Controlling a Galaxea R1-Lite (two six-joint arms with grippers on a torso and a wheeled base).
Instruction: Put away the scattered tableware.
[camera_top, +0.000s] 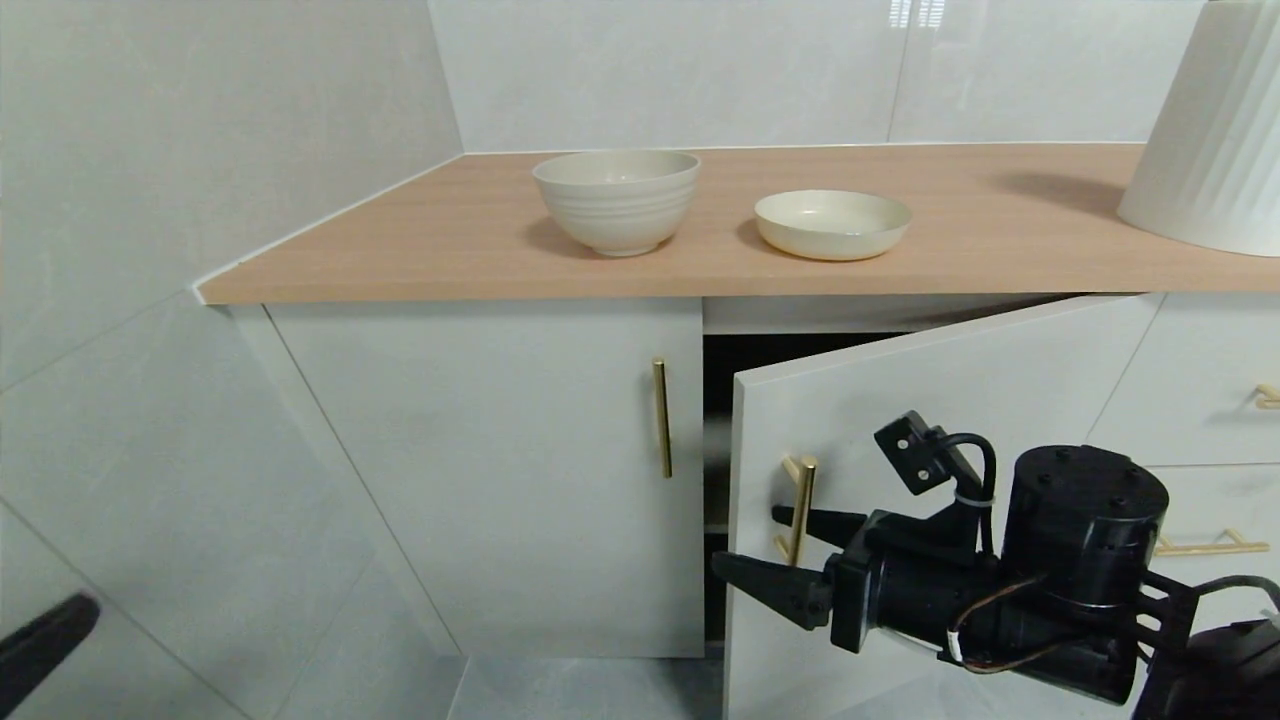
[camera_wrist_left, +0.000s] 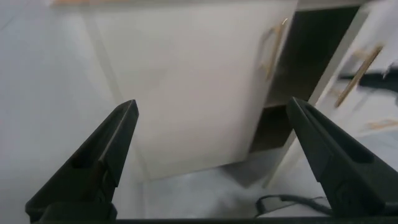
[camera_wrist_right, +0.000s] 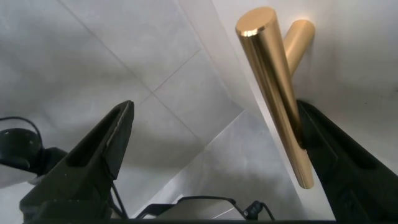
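bowl (camera_top: 617, 200), empty dish (camera_top: 832, 222) on counter (camera_top: 450, 240); left end effector (camera_wrist_left: 211, 106), right end effector (camera_wrist_right: 214, 106) released

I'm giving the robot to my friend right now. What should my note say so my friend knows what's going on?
Grippers: the left gripper is open and empty, low in front of the cabinet. The right gripper is open, with its fingers on either side of the gold handle, not clamped.
Things: the bowl and the dish sit apart on the counter.
Done: the right door is partly open.
Left: probably open it wider, then put the bowl and dish inside.
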